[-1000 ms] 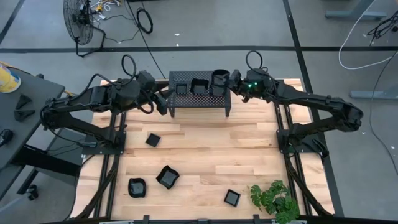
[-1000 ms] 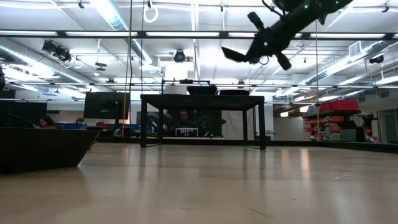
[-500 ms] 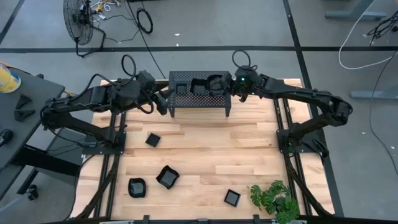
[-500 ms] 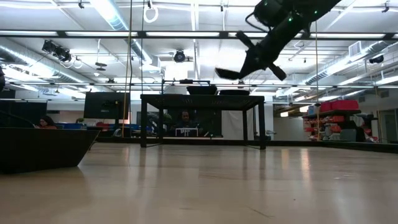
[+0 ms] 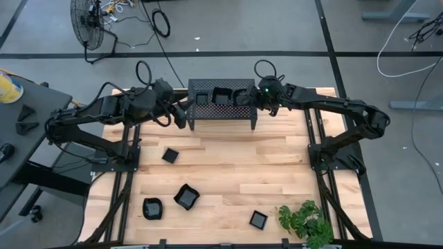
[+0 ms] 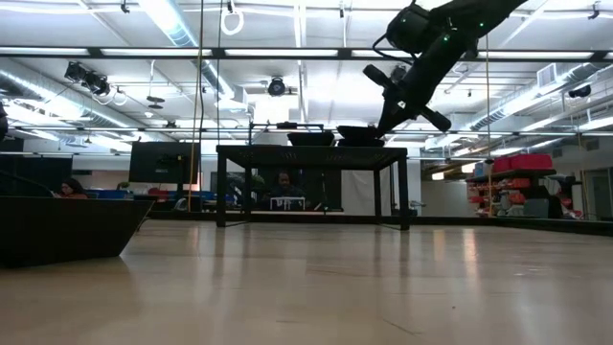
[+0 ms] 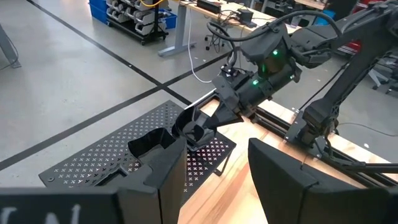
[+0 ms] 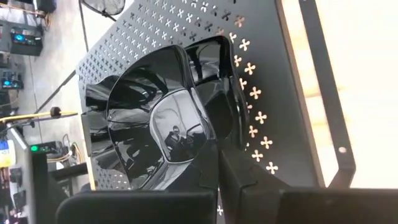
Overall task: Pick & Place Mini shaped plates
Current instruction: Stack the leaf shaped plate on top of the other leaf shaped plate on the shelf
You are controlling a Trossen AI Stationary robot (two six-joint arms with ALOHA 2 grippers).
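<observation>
A black perforated stand (image 5: pixel 221 114) stands at the table's far middle. Three mini shaped plates (image 5: pixel 201 99) (image 5: pixel 222 95) sit on its top. My right gripper (image 5: pixel 250 97) is shut on a fourth glossy black plate (image 8: pixel 155 124), low over the stand's right part (image 6: pixel 356 132). My left gripper (image 5: pixel 183 114) hangs open at the stand's left end, its fingers (image 7: pixel 168 174) holding nothing. Several more plates lie on the wooden table (image 5: pixel 170 155) (image 5: pixel 186 196) (image 5: pixel 152 208) (image 5: pixel 258 220). My right gripper pinches the plate's raised rim (image 8: pixel 208 134) between its two fingers, on the side toward the table's right. The fingers slant down from the table's right side. The plate is down at the stand's top (image 6: pixel 356 139); whether its base rests there, I cannot tell.
A potted plant (image 5: pixel 304 221) stands at the near right corner. One plate (image 6: pixel 67 225) looms dark at the low view's left edge. Bare wood lies in the table's middle and right.
My right gripper has gone down, tipping its fingers steeper downward. The plate it holds has come from well above the stand's right end down to the stand's top, beside the middle plate.
</observation>
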